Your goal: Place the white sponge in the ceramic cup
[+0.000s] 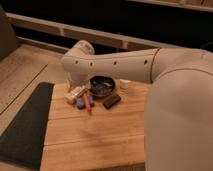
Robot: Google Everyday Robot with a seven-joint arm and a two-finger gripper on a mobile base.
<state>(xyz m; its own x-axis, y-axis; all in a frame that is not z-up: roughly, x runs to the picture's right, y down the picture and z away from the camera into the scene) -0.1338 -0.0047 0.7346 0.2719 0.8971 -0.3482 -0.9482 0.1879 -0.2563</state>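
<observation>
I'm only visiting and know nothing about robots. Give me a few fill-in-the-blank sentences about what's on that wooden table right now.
1. The ceramic cup stands to the picture-right of the dark round ____.
2. The white sponge lies on the table, not yet inside the ____.
3. The claw hangs from the arm's tip, over the table's far ____ corner as the picture shows it.

Missing words: bowl; cup; left.

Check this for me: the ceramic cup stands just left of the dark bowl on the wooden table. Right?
Not quite. The camera view shows the ceramic cup standing just right of the dark bowl on the wooden table, not left. The gripper hangs near the table's far left corner.
</observation>
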